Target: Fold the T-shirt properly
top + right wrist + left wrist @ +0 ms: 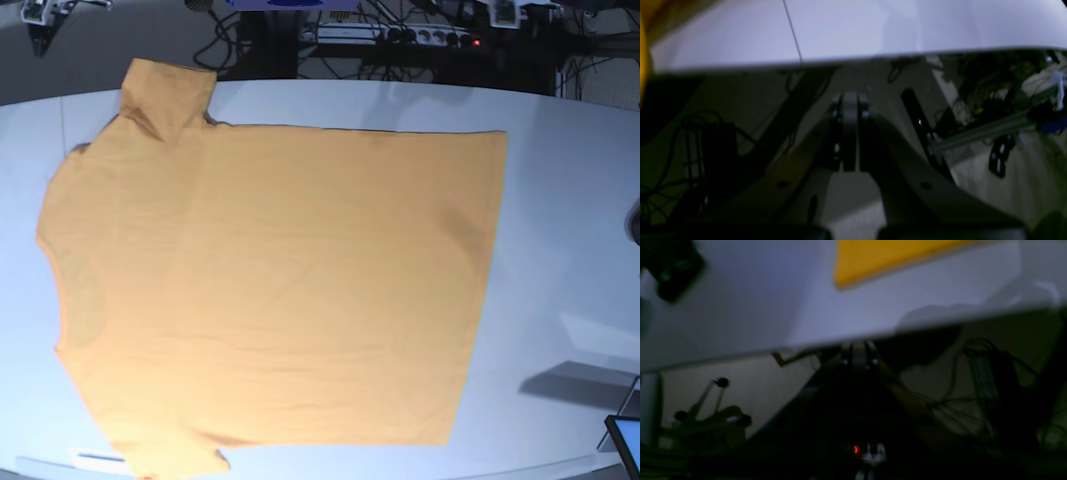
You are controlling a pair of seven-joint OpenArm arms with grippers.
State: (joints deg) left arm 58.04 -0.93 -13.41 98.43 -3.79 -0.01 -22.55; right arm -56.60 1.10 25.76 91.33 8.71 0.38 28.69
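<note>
Base view shows no arms over the bench (pixel 570 200); both are pulled back off the near edge and seen only in part at the top of the frame. Left claw (pixel 858 356) sits low centre of its frame, dark and blurred, tips pointing up toward the bench edge, jaws pressed together with nothing between them. Right claw (pixel 850 110) is mid-frame in its view, the two fingers (pixel 850 133) upright and parallel, closed flat against each other, holding nothing; it hangs above and off the bench edge, with floor, cables and a metal rail behind it. T-shirt (pixel 270 290) lies spread flat on the white bench, filling most of the base frame, collar end at frame left, hem at right, one sleeve sticking up at upper left, the other at lower left near the bottom edge. In the left wrist view a yellow corner of the T-shirt (pixel 873 256) shows at top centre, well apart from the claw, with bare bench between. In the right wrist view only a sliver of yellow at the far left edge, well away from that claw. Neither claw touches the cloth.
</note>
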